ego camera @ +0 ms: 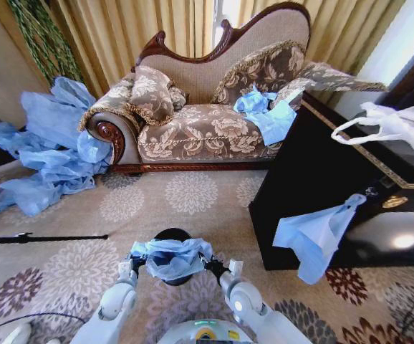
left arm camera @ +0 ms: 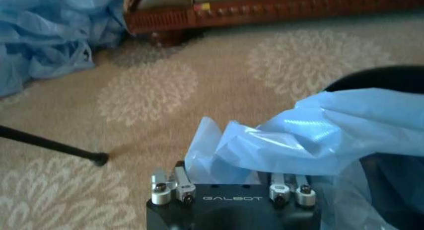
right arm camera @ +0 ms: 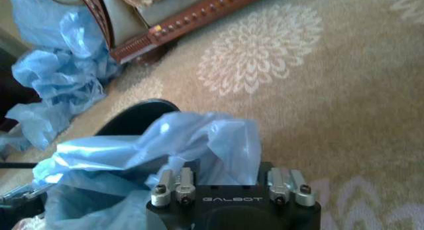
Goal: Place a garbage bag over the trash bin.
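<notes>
**Bag stretched over the bin mouth, both claws on it**

Carpet with pale flower medallions all around my view here. The thin, crinkly light-blue plastic garbage bag [ego camera: 171, 256] is bunched up and spread across the top of the small black round trash bin [ego camera: 172, 235], whose smooth rim peeks out behind the film. My left gripper [ego camera: 137, 264] is open at the bag's left edge, and the right gripper [ego camera: 208, 264] is open at its right edge, film billowing over both sets of fingers. Off to the left there's a big heap of blue bags [ego camera: 46, 147] by the brocade sofa [ego camera: 207, 107].
</notes>
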Controlling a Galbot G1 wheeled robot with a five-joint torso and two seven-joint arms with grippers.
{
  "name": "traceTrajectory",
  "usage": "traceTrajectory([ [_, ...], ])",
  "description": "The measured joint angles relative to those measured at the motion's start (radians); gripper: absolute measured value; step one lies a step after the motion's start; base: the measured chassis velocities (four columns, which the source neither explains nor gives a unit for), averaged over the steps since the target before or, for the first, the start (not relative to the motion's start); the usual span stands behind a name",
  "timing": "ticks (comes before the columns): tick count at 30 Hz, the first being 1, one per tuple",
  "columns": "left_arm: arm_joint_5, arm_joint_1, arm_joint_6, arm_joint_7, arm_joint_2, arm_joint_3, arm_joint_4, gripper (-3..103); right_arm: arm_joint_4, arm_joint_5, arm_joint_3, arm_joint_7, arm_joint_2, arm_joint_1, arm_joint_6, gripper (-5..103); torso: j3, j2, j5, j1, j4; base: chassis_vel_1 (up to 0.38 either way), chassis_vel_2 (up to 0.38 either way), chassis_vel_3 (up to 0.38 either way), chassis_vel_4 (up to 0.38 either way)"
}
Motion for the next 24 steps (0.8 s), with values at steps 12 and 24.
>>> traceTrajectory([
  [12, 0.199, 0.057, -0.008, 0.029, 0.026, -0.023, -0.001, 100, 0.099, -0.019, 0.015, 0.044, -0.033, -0.067, 0.002, 95, 0.000, 0.000, -0.0003, 0.000, -0.0002, 0.000, 0.000, 0.000, 0.000],
  [24, 0.595, 0.076, -0.474, 0.356, 0.050, -0.155, 0.183, 100, 0.146, -0.124, 0.035, 0.032, -0.064, -0.136, 0.011, 100, 0.000, 0.000, -0.0003, 0.000, 0.0002, 0.000, 0.000, 0.000, 0.000],
])
